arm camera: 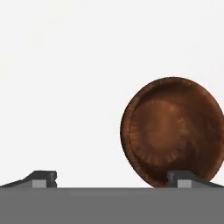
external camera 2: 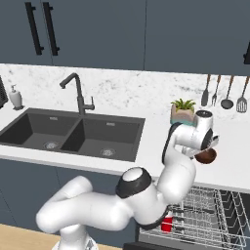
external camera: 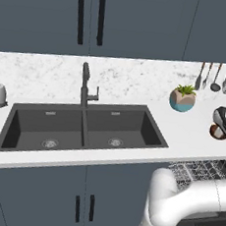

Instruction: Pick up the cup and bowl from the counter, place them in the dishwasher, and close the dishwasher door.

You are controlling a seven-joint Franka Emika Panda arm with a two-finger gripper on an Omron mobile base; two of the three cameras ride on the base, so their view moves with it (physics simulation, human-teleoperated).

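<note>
Bowl first: you are seeing it at the right of the hand view, dark brown, its ribbed inside facing the camera, lying on the white counter. The gripper is showing two dark fingertips at the bottom of that view, spread wide apart; the left one is sitting over bare counter and the right one is overlapping the bowl's lower rim. You cannot tell from the pictures whether that tip is touching the bowl, and nothing is lying between the fingers.

In the right base view the bowl is peeking out just under the white hand at the right of centre, on the counter, with the potted plant close behind it. In the left base view the bowl is showing at the right edge, partly hidden by the hand.

The cup is already standing in the dishwasher, red against the wire rack at the lower middle of the right base view. The rack is lying pulled out below the counter edge, so the dishwasher is standing open. The sink is sitting at the left, well apart from the bowl.
</note>
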